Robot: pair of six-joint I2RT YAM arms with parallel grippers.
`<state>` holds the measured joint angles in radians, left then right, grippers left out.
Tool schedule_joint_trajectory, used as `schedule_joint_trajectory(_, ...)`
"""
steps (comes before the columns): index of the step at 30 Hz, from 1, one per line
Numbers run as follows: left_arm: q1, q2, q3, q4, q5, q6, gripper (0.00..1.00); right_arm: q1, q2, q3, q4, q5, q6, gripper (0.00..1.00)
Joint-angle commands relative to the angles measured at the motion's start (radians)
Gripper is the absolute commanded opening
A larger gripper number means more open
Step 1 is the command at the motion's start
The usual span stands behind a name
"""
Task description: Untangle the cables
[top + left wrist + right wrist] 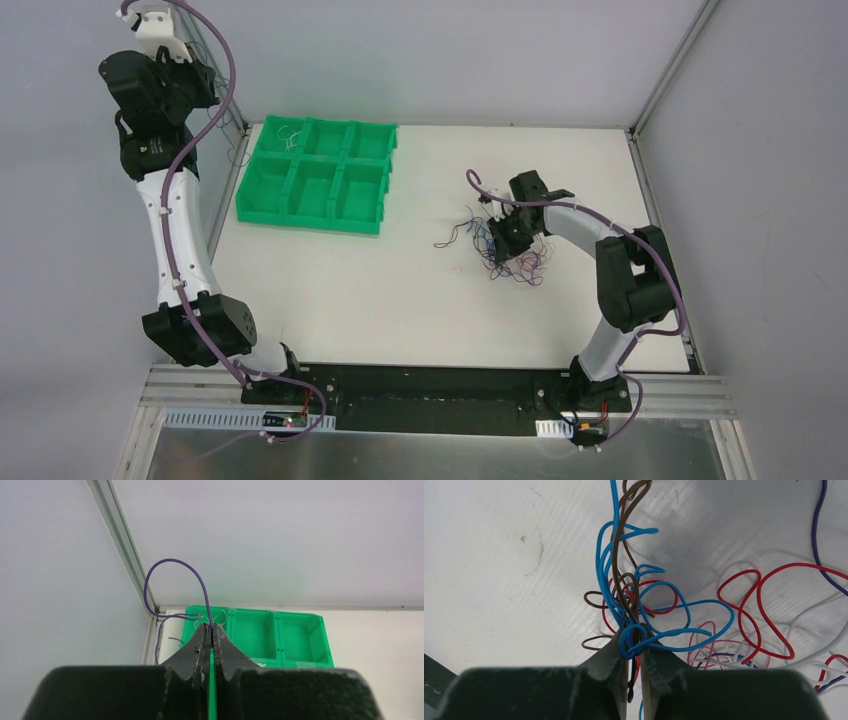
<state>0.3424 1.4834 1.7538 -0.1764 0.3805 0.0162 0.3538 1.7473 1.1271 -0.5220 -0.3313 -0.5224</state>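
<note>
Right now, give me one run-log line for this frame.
left gripper: shut on purple cable, raised by green bin | right gripper: shut on cable tangle, low on table

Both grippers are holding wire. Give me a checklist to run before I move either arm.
1. Left gripper shut on the thin purple wire: ok.
2. Purple wire clear of the multicoloured wire tangle: ok.
3. Left gripper directly above a compartment of the green plastic divided tray: cannot tell.
4. Right gripper shut on the light-blue wire loops: ok.
5. Right grip holds a single wire: not ok; a dark strand sits there too.
6. Tangle separated: not ok.
</note>
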Motion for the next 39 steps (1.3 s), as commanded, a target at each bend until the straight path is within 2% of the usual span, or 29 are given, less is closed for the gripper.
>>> schedule_joint_trajectory(1,0.012,-0.042,0.061,0.018,-0.007,-0.008,0.0,0.001,0.008,0.041,-0.026,-0.025,0.019,0.14)
schedule_joint_trajectory(7,0.012,-0.029,0.052,0.008,-0.021,-0.005,0.0,0.001,0.004,0.033,-0.027,-0.025,0.017,0.13)
schedule_joint_trajectory(14,0.012,-0.01,-0.091,0.008,0.036,-0.012,0.0,0.002,0.007,0.025,-0.027,-0.024,0.012,0.14)
schedule_joint_trajectory(19,0.012,0.032,-0.194,0.028,0.026,0.019,0.0,0.001,0.014,0.023,-0.025,-0.028,0.013,0.14)
schedule_joint_trajectory(27,0.012,0.126,-0.302,0.055,0.111,0.017,0.0,-0.001,0.036,0.025,-0.024,-0.03,0.016,0.14)
schedule_joint_trajectory(35,0.019,0.298,-0.285,0.038,0.136,0.003,0.0,-0.001,0.039,0.026,-0.03,-0.023,0.013,0.14)
schedule_joint_trajectory(39,0.021,0.362,-0.262,0.038,0.09,0.035,0.0,-0.003,0.037,0.015,-0.03,-0.026,0.011,0.14)
